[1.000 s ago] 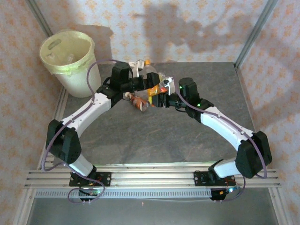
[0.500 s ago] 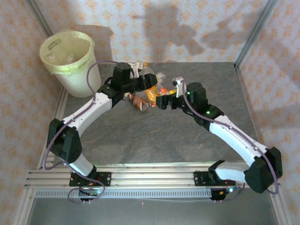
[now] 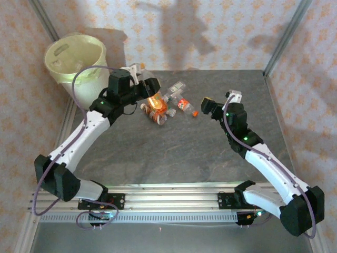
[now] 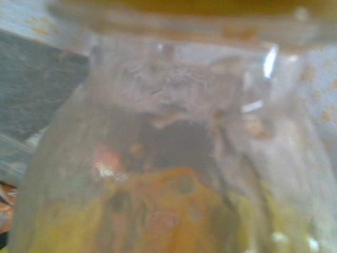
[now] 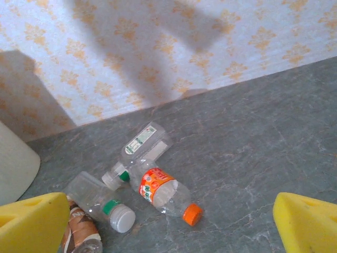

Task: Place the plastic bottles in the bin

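- The grey worktop (image 3: 174, 153) carries a small cluster of bottles near its far edge.
- The cream bin (image 3: 79, 92), lined with a pale yellow bag, stands at the far left corner.
- The left gripper (image 3: 151, 90) is clamped on a clear bottle (image 3: 155, 100) with an orange label, between the bin and the cluster.
- The right gripper (image 3: 206, 105) stands wide open and empty, its yellow pads (image 5: 31, 221) well apart, just right of the cluster.
- Lying down: an orange-capped bottle (image 5: 164, 194) touching a white-capped bottle (image 5: 138, 150), near another white-capped bottle (image 5: 100, 203) and a brown-labelled bottle (image 5: 79, 234).
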Motion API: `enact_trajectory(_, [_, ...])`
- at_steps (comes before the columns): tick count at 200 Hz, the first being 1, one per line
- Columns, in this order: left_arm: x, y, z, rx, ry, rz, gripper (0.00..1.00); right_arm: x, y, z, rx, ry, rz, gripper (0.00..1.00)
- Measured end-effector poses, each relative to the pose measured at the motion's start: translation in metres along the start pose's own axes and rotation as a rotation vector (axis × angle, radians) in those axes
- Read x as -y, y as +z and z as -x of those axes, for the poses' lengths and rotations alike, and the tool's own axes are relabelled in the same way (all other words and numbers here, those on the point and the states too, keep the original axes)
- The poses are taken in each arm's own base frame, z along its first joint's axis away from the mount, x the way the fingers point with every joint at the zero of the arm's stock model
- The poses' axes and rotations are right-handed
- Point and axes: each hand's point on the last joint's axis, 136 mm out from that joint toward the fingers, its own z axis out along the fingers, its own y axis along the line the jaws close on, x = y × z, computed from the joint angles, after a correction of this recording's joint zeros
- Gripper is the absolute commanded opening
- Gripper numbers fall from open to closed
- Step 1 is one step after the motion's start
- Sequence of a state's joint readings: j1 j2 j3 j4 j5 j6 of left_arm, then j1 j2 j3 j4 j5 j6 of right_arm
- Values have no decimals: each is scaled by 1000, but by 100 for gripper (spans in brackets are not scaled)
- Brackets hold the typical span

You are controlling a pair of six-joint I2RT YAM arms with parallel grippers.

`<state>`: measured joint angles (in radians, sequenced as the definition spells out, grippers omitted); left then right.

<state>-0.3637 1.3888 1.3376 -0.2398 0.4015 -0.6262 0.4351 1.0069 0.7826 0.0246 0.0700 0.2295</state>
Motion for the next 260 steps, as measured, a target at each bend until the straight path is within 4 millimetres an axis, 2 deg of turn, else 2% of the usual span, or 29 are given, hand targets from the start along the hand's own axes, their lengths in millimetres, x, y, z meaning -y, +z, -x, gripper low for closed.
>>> enact_trajectory(26, [-27,-17,14,51,28,129,55,6,1,0,10,35,-36,99])
enact_trajectory(47, [-51,-32,35,106,45,258,54,11,8,-11,-12,82,-55,99])
enact_trajectory(63, [-66,-50,66,194,63,358,54,14,17,-25,-49,106,-68,99])
enact_trajectory(91, [-80,-83,125,369,108,484,55,13,26,-40,-98,123,-66,99])
enact_trajectory(141, [-89,-125,230,650,160,626,56,10,26,-38,-99,131,-50,99])
enact_trajectory(156, [-98,-133,258,733,162,675,56,9,27,-37,-92,144,-46,99])
enact_trajectory(173, [-117,-139,283,809,134,725,56,7,27,-35,-77,160,-38,99])
enact_trajectory(189, [-143,-146,300,874,87,776,56,7,28,-34,-69,166,-35,99])
enact_trajectory(215, [-186,-149,317,950,-2,840,56,7,26,-30,-56,167,-38,99])
enact_trajectory(242, [-224,-140,327,1009,-112,865,58,6,22,-23,-36,155,-26,99])
enact_trajectory(260, [-247,-127,323,1027,-177,875,58,2,22,-21,-32,151,-9,99])
